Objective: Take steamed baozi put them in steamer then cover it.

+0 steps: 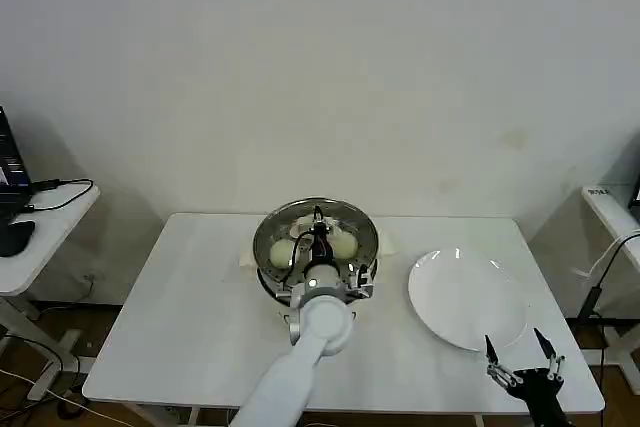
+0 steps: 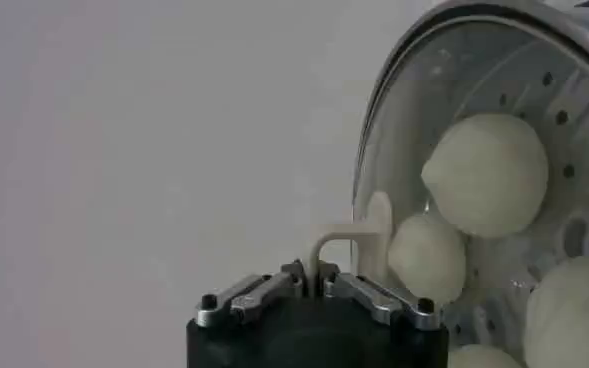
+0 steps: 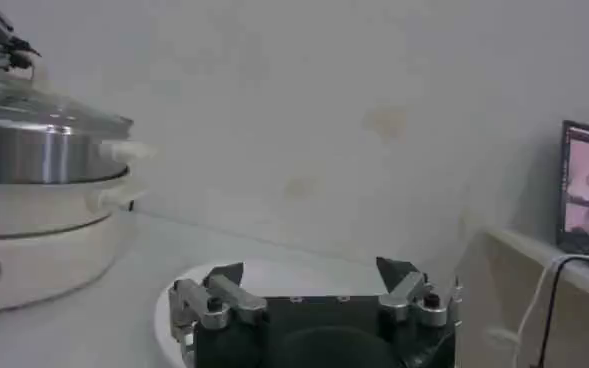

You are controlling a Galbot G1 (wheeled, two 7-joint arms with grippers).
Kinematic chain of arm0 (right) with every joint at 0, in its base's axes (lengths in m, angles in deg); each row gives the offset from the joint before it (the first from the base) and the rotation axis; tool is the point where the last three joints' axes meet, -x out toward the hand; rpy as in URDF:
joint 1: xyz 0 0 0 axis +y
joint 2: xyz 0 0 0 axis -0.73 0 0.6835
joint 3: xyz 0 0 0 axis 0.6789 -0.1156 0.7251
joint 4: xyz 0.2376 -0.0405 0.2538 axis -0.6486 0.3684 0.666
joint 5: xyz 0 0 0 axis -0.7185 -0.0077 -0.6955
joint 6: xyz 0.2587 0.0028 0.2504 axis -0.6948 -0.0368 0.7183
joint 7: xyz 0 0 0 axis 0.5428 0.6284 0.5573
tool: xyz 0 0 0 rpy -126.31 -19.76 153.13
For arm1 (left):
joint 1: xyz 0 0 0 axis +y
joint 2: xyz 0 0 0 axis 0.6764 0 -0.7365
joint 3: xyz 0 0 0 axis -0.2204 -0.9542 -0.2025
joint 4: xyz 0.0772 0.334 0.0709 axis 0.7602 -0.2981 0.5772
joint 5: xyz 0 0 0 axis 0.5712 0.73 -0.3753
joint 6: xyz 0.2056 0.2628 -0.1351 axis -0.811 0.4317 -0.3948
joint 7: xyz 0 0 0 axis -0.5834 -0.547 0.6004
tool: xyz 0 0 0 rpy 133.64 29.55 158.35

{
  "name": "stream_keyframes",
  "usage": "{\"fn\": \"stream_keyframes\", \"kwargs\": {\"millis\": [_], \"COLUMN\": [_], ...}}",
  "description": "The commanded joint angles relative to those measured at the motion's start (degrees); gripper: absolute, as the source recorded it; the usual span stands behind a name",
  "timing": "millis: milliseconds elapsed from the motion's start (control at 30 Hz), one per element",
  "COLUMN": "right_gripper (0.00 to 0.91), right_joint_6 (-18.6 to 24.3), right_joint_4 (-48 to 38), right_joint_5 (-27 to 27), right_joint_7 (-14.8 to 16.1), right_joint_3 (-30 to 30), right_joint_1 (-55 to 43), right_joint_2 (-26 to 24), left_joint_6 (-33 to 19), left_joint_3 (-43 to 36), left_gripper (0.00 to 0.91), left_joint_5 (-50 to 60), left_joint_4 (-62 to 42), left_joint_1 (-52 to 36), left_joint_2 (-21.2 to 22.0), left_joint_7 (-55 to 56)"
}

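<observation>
Gripping the cover [image 2: 374, 190] handle, seemingly, left gripper [image 1: 318, 230] tops steamer [image 1: 268, 267]; 4 pale baozi [image 2: 486, 175] inside; right gripper [image 1: 520, 347] splayed.

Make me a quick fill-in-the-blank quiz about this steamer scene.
1. The left gripper is shut on the lid's ____.
2. The baozi lie inside the ____.
3. The plate holds ____ baozi.
4. The right gripper, near the plate, is ____.

Missing words: handle; steamer; no; open
</observation>
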Motion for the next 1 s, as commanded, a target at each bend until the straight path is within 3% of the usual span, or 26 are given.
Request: {"fn": "stream_keyframes", "kwargs": {"millis": [33,1000], "right_gripper": [0.907,0.907], "right_joint_6": [0.0,0.0], "right_joint_4": [0.1,0.3], "right_joint_5": [0.0,0.3], "right_joint_7": [0.1,0.3], "right_joint_3": [-0.1,-0.5], "right_joint_1": [0.1,0.3], "right_joint_2": [0.0,0.2], "left_joint_6": [-0.3,-0.4], "left_joint_3": [0.2,-0.2], "left_gripper": [0.907,0.907], "left_joint_5": [0.3,-0.1], "left_joint_4": [0.3,4.3], "left_joint_1": [0.3,1.9], "left_joint_2": [0.0,-1.0], "left_joint_7": [-0.1,-0.8]}}
